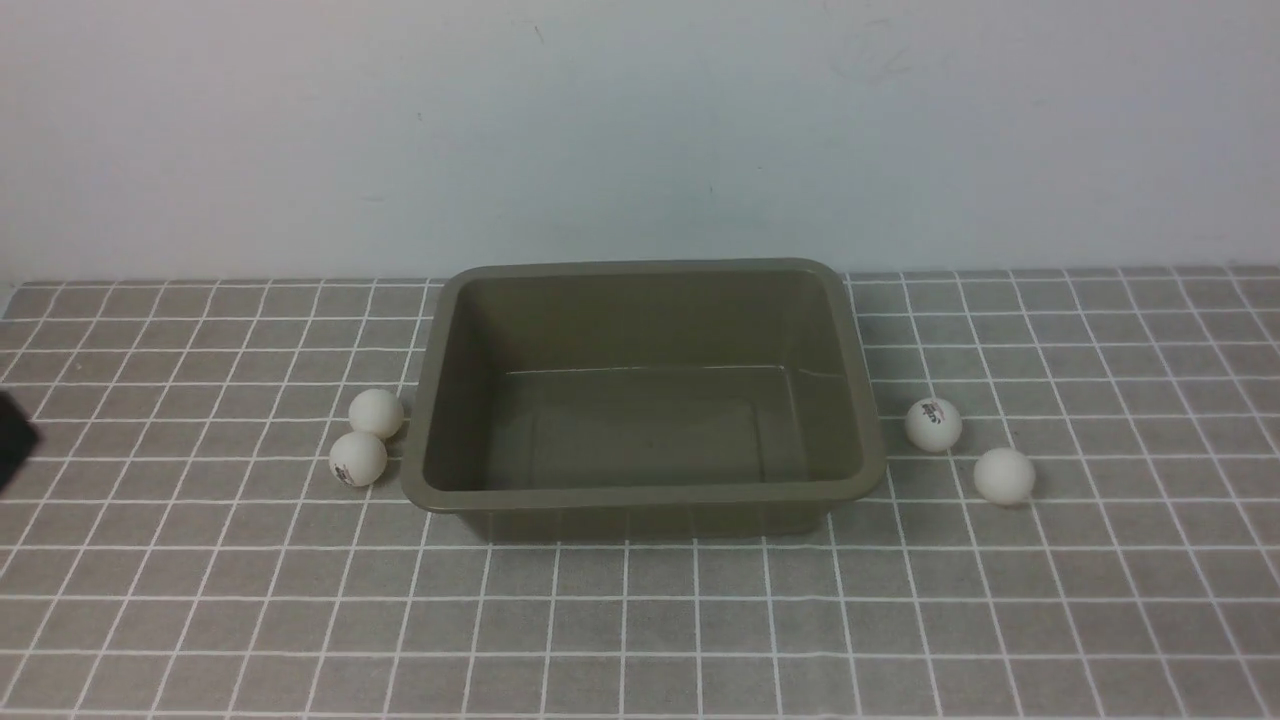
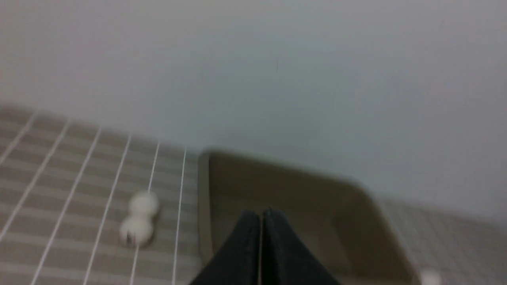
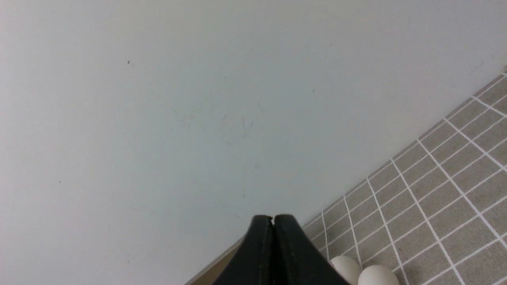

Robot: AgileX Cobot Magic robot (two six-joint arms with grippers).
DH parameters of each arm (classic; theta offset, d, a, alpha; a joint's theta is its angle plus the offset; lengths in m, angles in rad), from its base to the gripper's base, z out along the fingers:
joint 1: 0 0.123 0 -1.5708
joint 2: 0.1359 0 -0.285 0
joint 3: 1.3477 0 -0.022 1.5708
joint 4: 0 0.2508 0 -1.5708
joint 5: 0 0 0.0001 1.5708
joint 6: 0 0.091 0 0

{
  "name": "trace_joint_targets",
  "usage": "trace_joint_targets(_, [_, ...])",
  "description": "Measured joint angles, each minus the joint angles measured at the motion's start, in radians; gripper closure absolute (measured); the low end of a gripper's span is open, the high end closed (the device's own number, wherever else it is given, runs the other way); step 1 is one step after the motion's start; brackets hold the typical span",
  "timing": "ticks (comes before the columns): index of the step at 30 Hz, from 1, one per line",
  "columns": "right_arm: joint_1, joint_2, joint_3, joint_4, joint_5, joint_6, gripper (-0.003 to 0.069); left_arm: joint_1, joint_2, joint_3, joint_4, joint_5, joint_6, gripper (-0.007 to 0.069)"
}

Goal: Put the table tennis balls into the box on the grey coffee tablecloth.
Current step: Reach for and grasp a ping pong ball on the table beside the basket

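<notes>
The box (image 1: 645,494) is empty; four table tennis balls (image 1: 358,458) wait at its nine and three o'clock. On the left gripper (image 2: 261,215) and the right gripper (image 3: 273,218), jaws are closed and hold nothing.

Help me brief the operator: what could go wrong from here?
The two left table tennis balls sit touching beside the box; gripping one may send the other rolling.
The left end effector and right end effector are shut; descending so would likely knock balls away.

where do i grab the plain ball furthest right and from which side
Take the plain ball across its widest middle, coming straight down with the right gripper, now shut, opened first. It is round and lies free on the tablecloth, apart from the logo ball; a sideways approach would likely roll it.
</notes>
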Motion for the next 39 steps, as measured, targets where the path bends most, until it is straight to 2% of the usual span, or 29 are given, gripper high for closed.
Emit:
trace_joint_targets(2, [0.000, 0.000, -0.002, 0.019, 0.001, 0.011, 0.0671, 0.000, 0.166, -0.079, 0.020, 0.137, 0.067, 0.0629])
trace_joint_targets(5, [0.000, 0.004, -0.067, 0.032, 0.097, 0.006, 0.0671, 0.000, 0.340, -0.130, 0.033, 0.196, 0.137, 0.0629])
trace_joint_targets(8, [0.000, 0.076, -0.223, -0.009, 0.245, -0.074, 0.0671, 0.000, 0.567, -0.181, 0.038, 0.213, 0.200, 0.0629])
trace_joint_targets(11, [0.000, 0.247, -0.414, -0.073, 0.444, -0.172, 0.0671, 0.000, 0.746, -0.256, 0.051, 0.242, 0.231, 0.0629])
trace_joint_targets(15, [0.000, 0.571, -0.721, -0.168, 0.842, -0.298, 0.0671, 0.000, 0.949, -0.383, 0.105, 0.253, 0.240, 0.0629])
trace_joint_targets(19, [0.000, 0.762, -0.892, -0.220, 1.042, -0.356, 0.0671, 0.000, 1.066, -0.475, 0.151, 0.253, 0.240, 0.0629])
trace_joint_targets(25, [0.000, 0.909, -0.991, -0.237, 1.085, -0.371, 0.0671, 0.000, 1.220, -0.590, 0.185, 0.234, 0.253, 0.0619])
trace_joint_targets(29, [0.000, 0.944, -0.993, -0.237, 1.093, -0.371, 0.0671, 0.000, 1.309, -0.647, 0.186, 0.174, 0.263, 0.0531])
trace_joint_targets(34, [0.000, 0.950, -0.994, -0.236, 1.074, -0.372, 0.0671, 0.000, 1.389, -0.658, 0.186, 0.080, 0.263, 0.0295])
trace_joint_targets(35, [0.000, 0.950, -0.994, -0.236, 1.073, -0.372, 0.0671, 0.000, 1.389, -0.658, 0.186, 0.080, 0.263, 0.0295])
trace_joint_targets(37, [0.000, 0.953, -0.994, -0.235, 1.060, -0.372, 0.0671, 0.000, 1.417, -0.660, 0.186, 0.060, 0.263, 0.0177])
trace_joint_targets(39, [0.000, 0.964, -0.994, -0.238, 1.049, -0.372, 0.0671, 0.000, 1.430, -0.661, 0.186, 0.055, 0.263, 0.0134])
